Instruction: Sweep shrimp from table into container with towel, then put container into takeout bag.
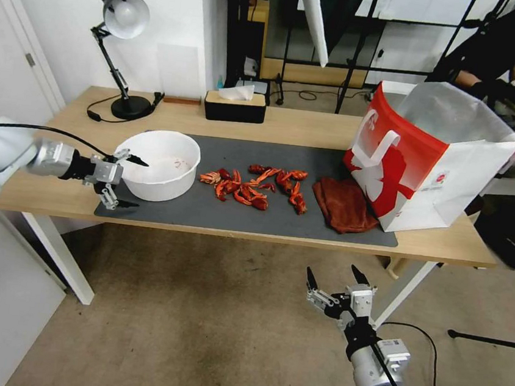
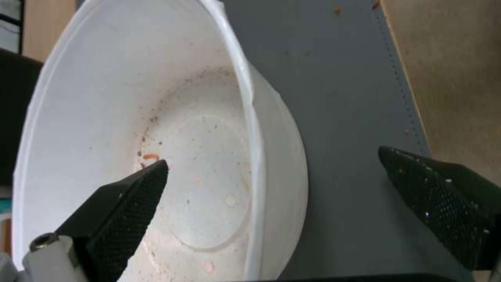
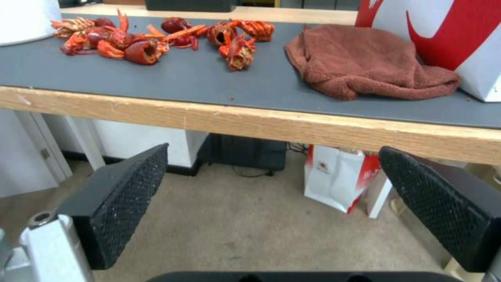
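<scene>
Our left gripper (image 1: 125, 182) straddles the white bowl's (image 1: 160, 170) rim at the desk's (image 1: 313, 131) left end, jaws spread, right gripper (image 1: 336, 277) released below the front edge, the limp towel (image 1: 345, 204) likely best pinched at a fold.

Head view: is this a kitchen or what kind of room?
Probably not a kitchen; it looks like an office or lab room. There is a desk-like table with a desk lamp, carpet floor, and stands and cables at the back.

A desk lamp (image 1: 120, 49) and tissue box (image 1: 235, 106) stand behind.
</scene>
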You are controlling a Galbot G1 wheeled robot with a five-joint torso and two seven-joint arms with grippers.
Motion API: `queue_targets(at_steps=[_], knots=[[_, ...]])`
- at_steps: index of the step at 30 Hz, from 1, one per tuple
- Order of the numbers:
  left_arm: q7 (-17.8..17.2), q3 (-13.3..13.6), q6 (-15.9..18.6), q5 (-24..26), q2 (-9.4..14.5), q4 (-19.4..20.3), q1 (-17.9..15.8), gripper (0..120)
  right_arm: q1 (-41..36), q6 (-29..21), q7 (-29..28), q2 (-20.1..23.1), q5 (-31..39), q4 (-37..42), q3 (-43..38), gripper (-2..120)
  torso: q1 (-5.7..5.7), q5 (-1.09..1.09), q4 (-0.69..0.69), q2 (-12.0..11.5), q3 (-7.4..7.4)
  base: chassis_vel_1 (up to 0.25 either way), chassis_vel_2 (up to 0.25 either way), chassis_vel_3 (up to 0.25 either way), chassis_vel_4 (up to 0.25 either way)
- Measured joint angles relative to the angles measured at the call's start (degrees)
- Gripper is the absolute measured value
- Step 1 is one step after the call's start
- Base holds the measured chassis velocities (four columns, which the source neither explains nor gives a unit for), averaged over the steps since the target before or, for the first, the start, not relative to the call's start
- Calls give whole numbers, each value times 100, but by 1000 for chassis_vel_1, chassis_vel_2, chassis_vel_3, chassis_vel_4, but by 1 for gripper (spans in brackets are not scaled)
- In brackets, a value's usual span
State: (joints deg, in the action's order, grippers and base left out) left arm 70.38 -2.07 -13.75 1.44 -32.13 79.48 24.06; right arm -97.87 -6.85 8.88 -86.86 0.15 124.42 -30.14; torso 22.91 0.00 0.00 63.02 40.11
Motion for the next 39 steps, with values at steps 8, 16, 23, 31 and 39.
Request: queue_targets(at_steps=[8, 16, 23, 31, 39], knots=[[227, 429, -86, -362, -167, -228, -500, 88, -28, 5, 0, -14, -9, -17, 3, 100, 1, 0, -1, 0, 0, 0, 0, 0, 0], [432, 526, -140, -488, -202, -318, -589, 59, -57, 41, 6, -9, -30, -55, 12, 100, 0, -1, 0, 1, 0, 0, 0, 0, 0], [559, 555, -281, -537, -300, -475, -692, 30, -25, 44, 20, 1, -31, -108, 21, 100, 1, 0, -1, 1, 0, 0, 0, 0, 0], [593, 598, -397, -562, -345, -603, -777, 1, 17, 48, 22, 3, -32, -153, 26, 100, 1, -1, -1, 1, 0, 0, 0, 0, 0], [386, 474, -655, -501, -248, -592, -653, 0, 41, 80, 56, 2, -32, -203, 27, 100, 1, -1, -2, 1, 0, 0, 0, 0, 0]])
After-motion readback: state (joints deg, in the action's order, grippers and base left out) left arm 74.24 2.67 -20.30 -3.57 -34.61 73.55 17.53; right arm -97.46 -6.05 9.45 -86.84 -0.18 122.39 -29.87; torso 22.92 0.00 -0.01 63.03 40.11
